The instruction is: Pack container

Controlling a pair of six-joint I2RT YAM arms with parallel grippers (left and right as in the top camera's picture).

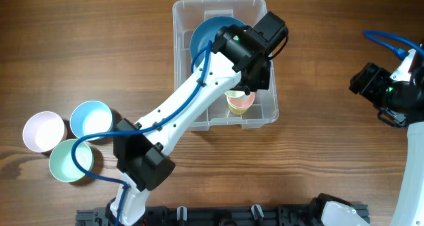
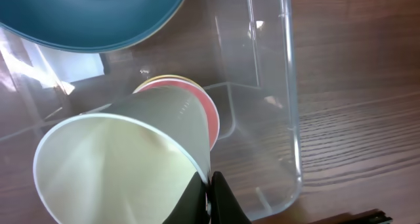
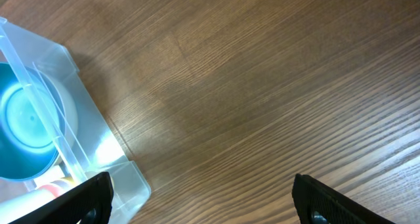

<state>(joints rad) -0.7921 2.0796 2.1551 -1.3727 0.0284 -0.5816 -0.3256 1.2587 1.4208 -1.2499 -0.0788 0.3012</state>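
Note:
The clear rectangular container (image 1: 261,113) stands at the table's middle back and holds a blue bowl (image 1: 207,32) and stacked cups, a yellow one (image 1: 240,101) outermost. My left gripper (image 1: 250,85) reaches into the container. In the left wrist view it (image 2: 211,196) is shut on the rim of a pale yellow-green cup (image 2: 125,165), which lies tilted with its base nested into the pink cup (image 2: 209,113); the blue bowl (image 2: 92,17) is behind and the container's wall (image 2: 289,106) is to the right. My right gripper (image 3: 200,201) is open and empty over bare wood right of the container (image 3: 98,145).
Three loose cups stand at the left: a lilac one (image 1: 44,131), a light blue one (image 1: 91,118) and a mint green one (image 1: 70,161). My right arm (image 1: 391,87) hovers at the far right. A black rail (image 1: 218,217) runs along the front edge.

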